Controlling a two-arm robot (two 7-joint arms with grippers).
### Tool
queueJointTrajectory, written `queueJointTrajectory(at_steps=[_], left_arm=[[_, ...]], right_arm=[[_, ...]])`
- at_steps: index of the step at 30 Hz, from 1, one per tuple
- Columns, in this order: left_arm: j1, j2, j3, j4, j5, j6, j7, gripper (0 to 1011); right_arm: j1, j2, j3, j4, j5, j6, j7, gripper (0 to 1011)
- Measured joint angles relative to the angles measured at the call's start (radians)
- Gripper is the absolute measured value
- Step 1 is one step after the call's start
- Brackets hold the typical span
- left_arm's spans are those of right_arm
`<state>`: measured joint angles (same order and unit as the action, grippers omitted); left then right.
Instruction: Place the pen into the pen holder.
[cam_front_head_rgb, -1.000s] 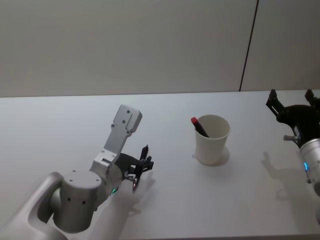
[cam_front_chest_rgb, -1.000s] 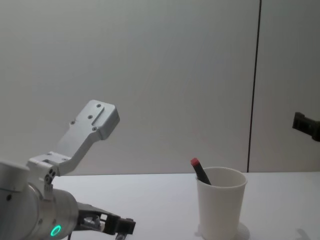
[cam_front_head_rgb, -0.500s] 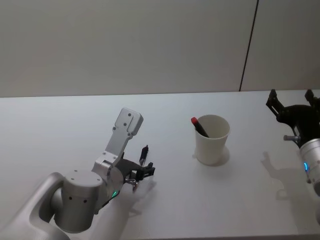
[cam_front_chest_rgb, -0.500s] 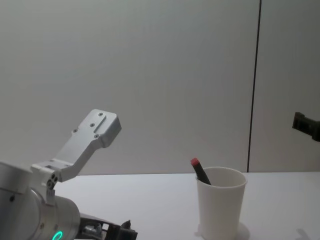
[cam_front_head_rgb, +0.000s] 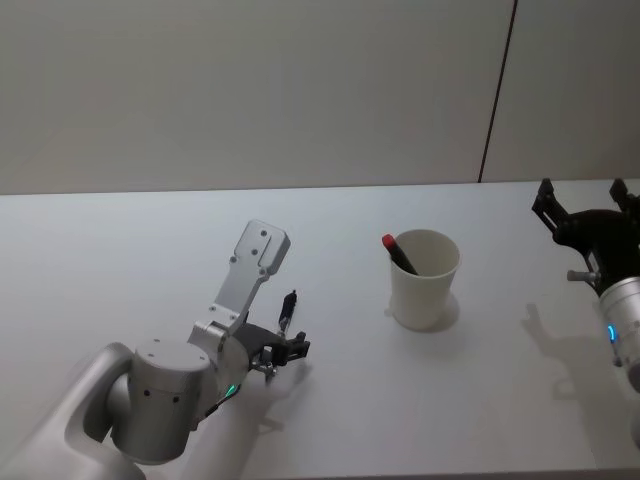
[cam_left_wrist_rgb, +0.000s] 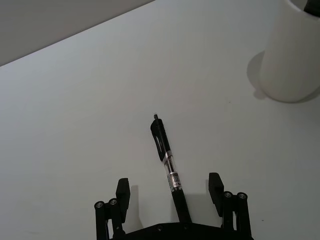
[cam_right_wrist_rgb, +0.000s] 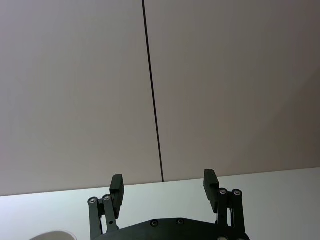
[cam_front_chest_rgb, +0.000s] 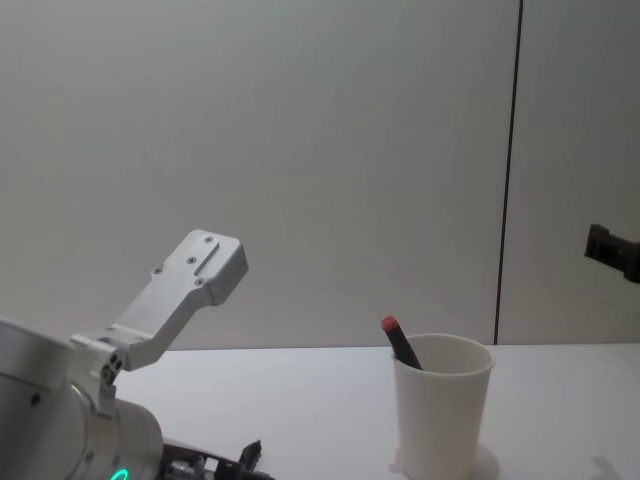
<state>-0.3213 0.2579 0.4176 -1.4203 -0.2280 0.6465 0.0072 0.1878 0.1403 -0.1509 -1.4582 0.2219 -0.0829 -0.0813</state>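
I see the black pen (cam_left_wrist_rgb: 167, 160) lying flat on the counter (cam_front_head_rgb: 120, 250), at about 9 o'clock from the pen holder (cam_front_head_rgb: 424, 278) and well apart from it. My left jaws sit low over it, spread apart, one on each side of the pen's near end and not pinching it. A red-capped pen (cam_front_head_rgb: 398, 252) leans at the holder's 10 o'clock rim. My right jaws hang apart at 2 o'clock from the holder.
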Motion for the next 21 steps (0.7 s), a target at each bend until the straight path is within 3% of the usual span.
queueJointTrajectory(at_steps=[18,21], left_arm=[[-0.012,-0.015,-0.002,0.033,0.027,0.018,-0.015,1003],[-0.013,-0.017,-0.003,0.037,0.029,0.018,-0.016,960]], right_arm=[[0.0,0.0,0.0,0.0,0.0,0.0,0.0,1002],[0.0,0.0,0.0,0.0,0.0,0.0,0.0,1002]])
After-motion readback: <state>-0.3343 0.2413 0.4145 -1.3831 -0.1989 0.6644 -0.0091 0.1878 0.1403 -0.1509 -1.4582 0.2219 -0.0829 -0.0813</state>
